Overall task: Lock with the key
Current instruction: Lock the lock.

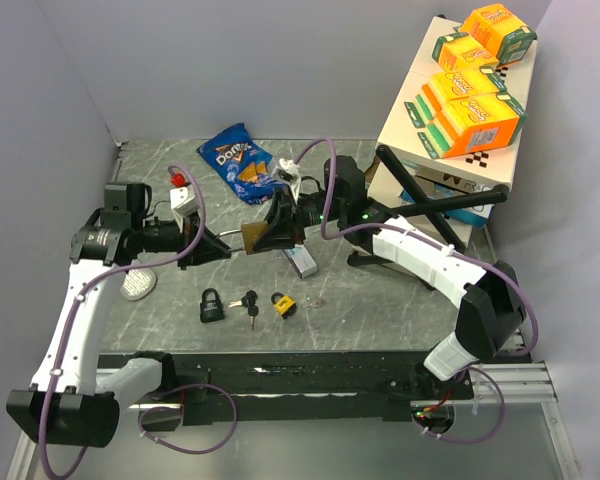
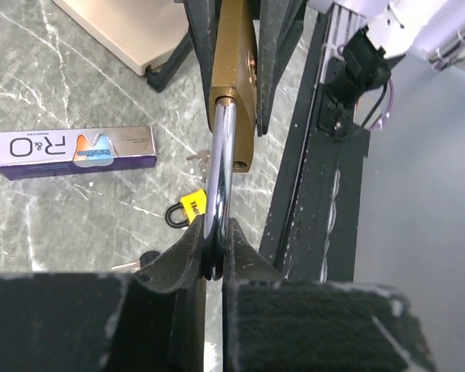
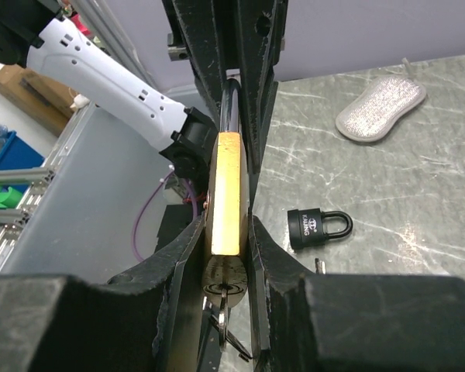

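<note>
A brass padlock (image 1: 252, 238) hangs in the air between my two grippers, above the table. My left gripper (image 1: 225, 248) is shut on its steel shackle (image 2: 219, 170); the brass body (image 2: 234, 77) lies beyond my left gripper (image 2: 215, 240). My right gripper (image 1: 270, 232) is shut on the padlock's brass body (image 3: 227, 186), a finger on each flat side. A silver key (image 3: 225, 280) with a key ring sits in the bottom of the body, between the fingers of my right gripper (image 3: 229, 232).
On the table lie a black padlock (image 1: 211, 304), loose keys (image 1: 248, 302), a small yellow-and-black padlock (image 1: 283, 304), a toothpaste box (image 1: 300, 260), a grey scrubber (image 1: 138, 285) and a Doritos bag (image 1: 238, 160). Stacked snack boxes (image 1: 470, 80) stand at the back right.
</note>
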Robot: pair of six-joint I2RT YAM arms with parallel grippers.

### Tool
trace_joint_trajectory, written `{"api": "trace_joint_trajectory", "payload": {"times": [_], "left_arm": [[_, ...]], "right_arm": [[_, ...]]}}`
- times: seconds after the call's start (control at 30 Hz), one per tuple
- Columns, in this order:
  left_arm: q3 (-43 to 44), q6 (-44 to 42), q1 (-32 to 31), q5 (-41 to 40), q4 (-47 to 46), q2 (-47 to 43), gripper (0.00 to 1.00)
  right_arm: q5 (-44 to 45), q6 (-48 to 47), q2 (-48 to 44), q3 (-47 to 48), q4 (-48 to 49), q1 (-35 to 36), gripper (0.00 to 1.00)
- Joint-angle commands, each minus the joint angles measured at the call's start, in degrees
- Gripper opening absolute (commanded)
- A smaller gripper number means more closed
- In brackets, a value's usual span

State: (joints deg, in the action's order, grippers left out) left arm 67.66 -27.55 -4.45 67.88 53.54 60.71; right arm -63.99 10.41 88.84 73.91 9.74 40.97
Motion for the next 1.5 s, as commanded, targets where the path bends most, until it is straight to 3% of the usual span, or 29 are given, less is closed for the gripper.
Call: {"api": "trace_joint_trajectory", "payload": {"times": [0.0, 0.2, 0.43, 0.57, 0.73, 0.77, 0.83, 0.97, 1.2, 1.3, 1.47], "left_arm": [[-1.21, 13.05, -4.78, 7.97, -16.18, -1.29, 0.01], [-1.56, 14.72, -5.75, 9.03, -16.28, -0.94, 0.01], [1.51, 7.78, -5.75, 10.70, -6.79, 1.34, 0.01], [1.69, 7.50, -5.75, 10.26, -7.30, 1.70, 0.01], [-6.02, 23.30, -6.54, 5.35, -29.68, -3.03, 0.01], [-7.53, 30.38, -6.89, 4.29, -39.38, -3.83, 0.01], [-9.73, 34.48, -8.03, 3.06, -44.91, -4.11, 0.01], [-7.46, 31.26, -10.84, 2.79, -41.85, -1.39, 0.01], [-7.63, 35.02, -13.04, 1.56, -48.09, -0.42, 0.01], [-7.10, 33.36, -12.96, 1.03, -45.46, -0.94, 0.01], [-7.10, 23.70, -12.34, 0.94, -32.47, -2.78, 0.01]], "right_arm": [[1.50, -1.36, -0.07, 4.05, 6.96, 4.47, 0.00], [1.76, -3.12, 0.11, 4.23, 6.61, 5.00, 0.00], [1.23, -7.51, -0.24, 4.05, 4.06, 5.35, 0.00], [0.88, -6.47, 0.11, 4.31, 4.49, 5.35, 0.00], [-0.96, -2.07, 0.63, 3.17, 8.63, 6.66, 0.00], [-1.23, -0.50, 0.72, 3.17, 9.24, 6.93, 0.00], [-1.58, 1.61, 1.42, 3.52, 11.35, 7.54, 0.00], [-2.46, 4.44, 1.86, 3.87, 12.85, 8.51, 0.00], [-3.42, 4.17, 3.10, 4.14, 12.06, 10.36, 0.00], [-3.34, 2.25, 2.66, 4.31, 9.08, 10.09, 0.00], [-3.16, -2.57, 0.38, 3.70, 2.59, 7.55, 0.00]]}}
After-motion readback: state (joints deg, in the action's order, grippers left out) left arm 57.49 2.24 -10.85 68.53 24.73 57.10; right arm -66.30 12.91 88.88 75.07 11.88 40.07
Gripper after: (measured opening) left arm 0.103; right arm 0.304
